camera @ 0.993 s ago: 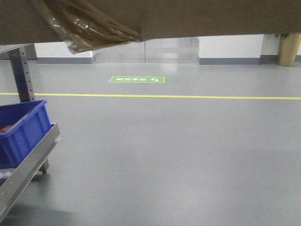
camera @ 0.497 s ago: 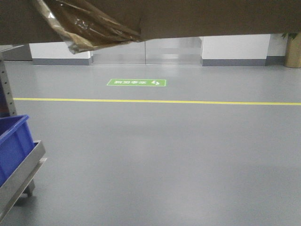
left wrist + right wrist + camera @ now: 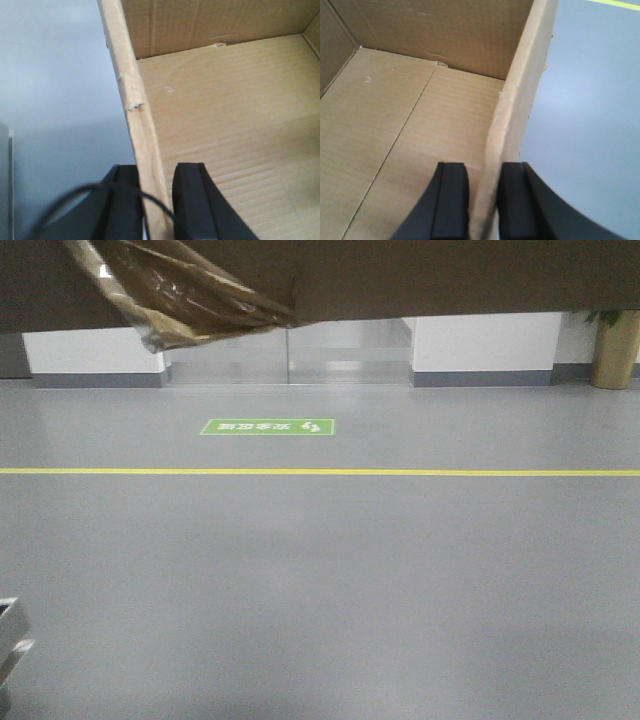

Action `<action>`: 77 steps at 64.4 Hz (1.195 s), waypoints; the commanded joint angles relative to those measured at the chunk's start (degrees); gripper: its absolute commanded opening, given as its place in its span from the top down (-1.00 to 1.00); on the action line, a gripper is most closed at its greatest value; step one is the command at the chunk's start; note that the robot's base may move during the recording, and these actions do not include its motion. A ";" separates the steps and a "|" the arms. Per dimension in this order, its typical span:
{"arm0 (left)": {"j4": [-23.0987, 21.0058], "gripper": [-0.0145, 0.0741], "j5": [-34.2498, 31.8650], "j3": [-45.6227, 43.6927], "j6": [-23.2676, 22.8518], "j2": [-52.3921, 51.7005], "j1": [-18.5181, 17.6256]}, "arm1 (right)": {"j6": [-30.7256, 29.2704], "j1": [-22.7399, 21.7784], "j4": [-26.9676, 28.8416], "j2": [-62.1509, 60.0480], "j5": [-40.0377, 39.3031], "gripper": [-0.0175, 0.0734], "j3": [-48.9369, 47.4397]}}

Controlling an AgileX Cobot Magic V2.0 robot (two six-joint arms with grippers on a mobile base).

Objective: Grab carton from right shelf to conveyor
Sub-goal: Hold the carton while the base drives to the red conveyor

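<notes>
The brown carton [image 3: 420,275] fills the top of the front view, with crumpled yellowish tape [image 3: 190,295] hanging from its underside over the grey floor. My left gripper [image 3: 156,168] is shut on the carton's [image 3: 220,125] left wall [image 3: 131,95], one finger outside and one inside. In the right wrist view my right gripper [image 3: 482,166] is shut on the carton's [image 3: 395,115] right wall [image 3: 520,95] in the same way. The carton is open-topped with nothing in it. Only a metal corner of the shelf [image 3: 10,625] shows at the lower left. The conveyor is out of view.
Grey floor spreads ahead with a yellow line [image 3: 320,472] across it and a green floor sign [image 3: 267,427] beyond. A white wall with a glass door [image 3: 290,350] closes the back. A gold-coloured pot [image 3: 615,350] stands at the far right.
The shelf and its blue bin have slid out of the front view to the left, leaving one metal corner. The carton keeps its place at the top, held by both grippers.
</notes>
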 commanded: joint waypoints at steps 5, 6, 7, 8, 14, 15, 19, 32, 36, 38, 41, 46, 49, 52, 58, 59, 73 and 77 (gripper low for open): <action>0.26 0.71 -2.24 -0.54 0.78 -0.52 -0.39 | -2.12 0.35 1.71 -0.87 -3.41 0.77 -0.48; 0.26 0.71 -2.24 -0.54 0.78 -0.52 -0.39 | -2.12 0.35 1.71 -0.87 -3.41 0.77 -0.48; 0.26 0.71 -2.24 -0.54 0.78 -0.52 -0.39 | -2.12 0.35 1.71 -0.87 -3.41 0.77 -0.48; 0.26 0.71 -2.24 -0.54 0.78 -0.52 -0.39 | -2.12 0.35 1.71 -0.87 -3.41 0.77 -0.48; 0.26 0.71 -2.24 -0.54 0.78 -0.52 -0.39 | -2.12 0.35 1.71 -0.87 -3.41 0.77 -0.48; 0.26 0.71 -2.24 -0.54 0.78 -0.52 -0.39 | -2.12 0.35 1.71 -0.87 -3.41 0.77 -0.48; 0.26 0.71 -2.24 -0.54 0.78 -0.52 -0.39 | -2.12 0.35 1.71 -0.87 -3.41 0.77 -0.48; 0.26 0.71 -2.24 -0.54 0.78 -0.52 -0.39 | -2.12 0.35 1.71 -0.87 -3.41 0.77 -0.48; 0.26 0.71 -2.24 -0.54 0.78 -0.52 -0.39 | -2.12 0.35 1.71 -0.87 -3.41 0.77 -0.48; 0.26 0.71 -2.24 -0.54 0.78 -0.52 -0.39 | -2.12 0.35 1.71 -0.87 -3.41 0.77 -0.48; 0.26 0.71 -2.24 -0.54 0.78 -0.52 -0.39 | -2.12 0.35 1.71 -0.87 -3.41 0.77 -0.48; 0.26 0.71 -2.24 -0.54 0.78 -0.52 -0.39 | -2.12 0.35 1.71 -0.87 -3.41 0.77 -0.48; 0.41 0.71 -2.24 -0.54 0.78 -0.52 -0.39 | -2.12 0.35 1.71 -0.87 -3.41 0.77 -0.48; 0.77 0.71 -2.24 -0.54 0.78 -0.52 -0.39 | -2.12 0.35 1.71 -0.87 -3.41 0.77 -0.48; 1.65 0.71 -2.24 -0.54 0.78 -0.52 -0.39 | -2.12 0.35 1.71 -0.87 -3.41 0.77 -0.48; 1.92 0.71 -2.24 -0.54 0.78 -0.52 -0.39 | -2.12 0.35 1.71 -0.87 -3.41 0.77 -0.48; 4.42 0.71 -2.24 -0.54 0.78 -0.52 -0.39 | -2.12 0.35 1.71 -0.87 -3.41 0.77 -0.48; 5.09 0.71 -2.24 -0.54 0.78 -0.52 -0.39 | -2.12 0.35 1.71 -0.87 -3.41 0.77 -0.48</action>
